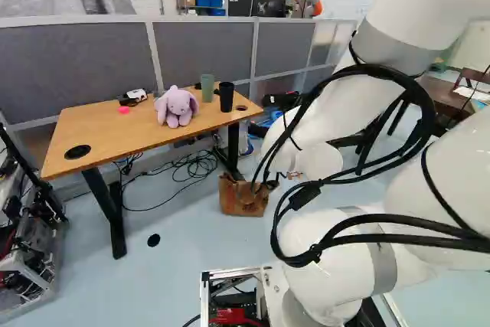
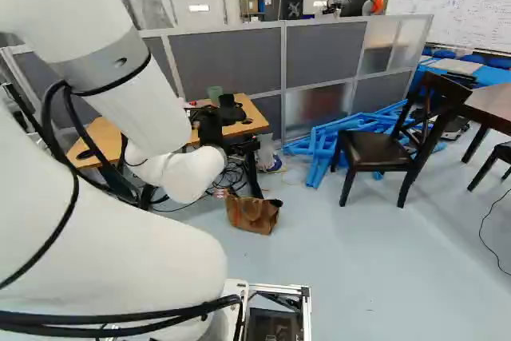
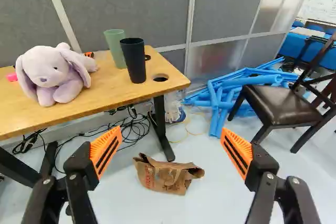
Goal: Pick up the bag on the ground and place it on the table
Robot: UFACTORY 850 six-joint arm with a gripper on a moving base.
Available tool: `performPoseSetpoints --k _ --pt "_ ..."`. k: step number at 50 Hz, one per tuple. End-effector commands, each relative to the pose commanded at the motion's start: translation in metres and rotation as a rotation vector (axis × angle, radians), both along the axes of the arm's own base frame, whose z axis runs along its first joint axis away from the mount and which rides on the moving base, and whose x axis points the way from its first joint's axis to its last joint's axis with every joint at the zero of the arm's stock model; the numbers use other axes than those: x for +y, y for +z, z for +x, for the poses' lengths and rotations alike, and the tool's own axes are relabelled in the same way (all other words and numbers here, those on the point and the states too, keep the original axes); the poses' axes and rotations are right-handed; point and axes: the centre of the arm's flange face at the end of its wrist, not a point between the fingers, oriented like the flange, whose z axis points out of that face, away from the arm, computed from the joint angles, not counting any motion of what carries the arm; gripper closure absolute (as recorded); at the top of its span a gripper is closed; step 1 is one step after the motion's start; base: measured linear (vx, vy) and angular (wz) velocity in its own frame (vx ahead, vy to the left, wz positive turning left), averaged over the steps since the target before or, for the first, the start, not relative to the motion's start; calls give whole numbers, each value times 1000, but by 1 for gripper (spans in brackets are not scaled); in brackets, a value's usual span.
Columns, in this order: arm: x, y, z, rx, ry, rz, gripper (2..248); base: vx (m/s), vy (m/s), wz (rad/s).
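- The gripper [image 2: 211,127] is released, its two fingers standing wide apart, with orange pads [image 3: 106,148] facing each other across the gap.
- The brown bag [image 3: 165,176] sits on the floor [image 3: 210,198], ahead of the gripper and lower, in line with the gap and well apart from both fingers. It looks slumped, a handle showing on its side.
- The wooden table [image 3: 118,94] stands ahead of the gripper and toward the robot's left; one black table leg [image 3: 160,124] comes down near the bag.
- On that table, ahead and to the robot's left of the gripper, a lilac plush rabbit [image 3: 52,74] sits near a green cup [image 3: 115,48] and a black cup [image 3: 134,60], both upright.
- Black cables [image 3: 134,129] lie tangled beyond the bag, under the table.
- Farther ahead and toward the robot's right of the gripper are a heap of blue tubes [image 3: 215,95] and a dark chair [image 3: 275,103].
- A grey partition [image 3: 226,6] rises behind the table.
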Motion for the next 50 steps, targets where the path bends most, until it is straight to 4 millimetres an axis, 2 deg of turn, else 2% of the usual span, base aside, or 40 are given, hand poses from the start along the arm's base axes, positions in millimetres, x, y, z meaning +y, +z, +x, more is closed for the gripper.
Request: performPoseSetpoints --k 10,50 --pt "0 2 12 5 0 0 3 0 0 0" --pt "-1 3 93 59 -7 3 3 0 0 0"
